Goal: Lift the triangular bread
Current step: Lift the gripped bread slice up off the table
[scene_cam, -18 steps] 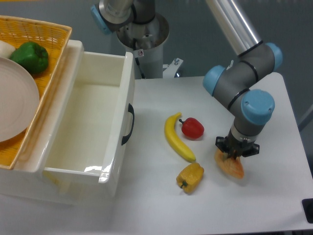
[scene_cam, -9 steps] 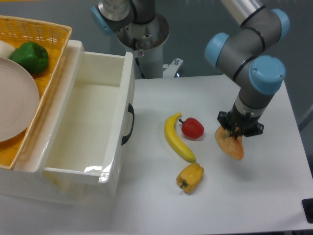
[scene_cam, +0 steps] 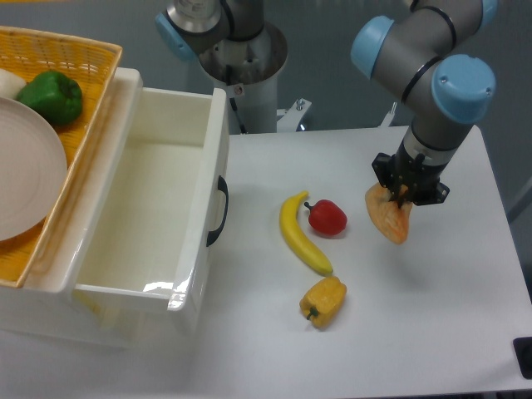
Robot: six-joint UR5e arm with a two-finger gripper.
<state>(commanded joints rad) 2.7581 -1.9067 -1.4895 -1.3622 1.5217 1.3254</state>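
Note:
The triangular bread [scene_cam: 389, 218], a flat orange-tan wedge, hangs above the white table at the right, point down. My gripper [scene_cam: 403, 196] is shut on its upper edge, and the fingers are mostly hidden behind the black wrist. The bread is clear of the tabletop, to the right of the red pepper.
A yellow banana [scene_cam: 301, 233], a red pepper [scene_cam: 327, 217] and a yellow bell pepper [scene_cam: 323, 302] lie left of the bread. An open white drawer [scene_cam: 158, 216] stands at the left. Beyond it is a wicker basket [scene_cam: 75, 55] holding a green pepper [scene_cam: 52, 97] and a plate [scene_cam: 25, 179].
My gripper has risen with the triangular bread held in it, lifting the bread off the table and up toward the back. The other items have not moved.

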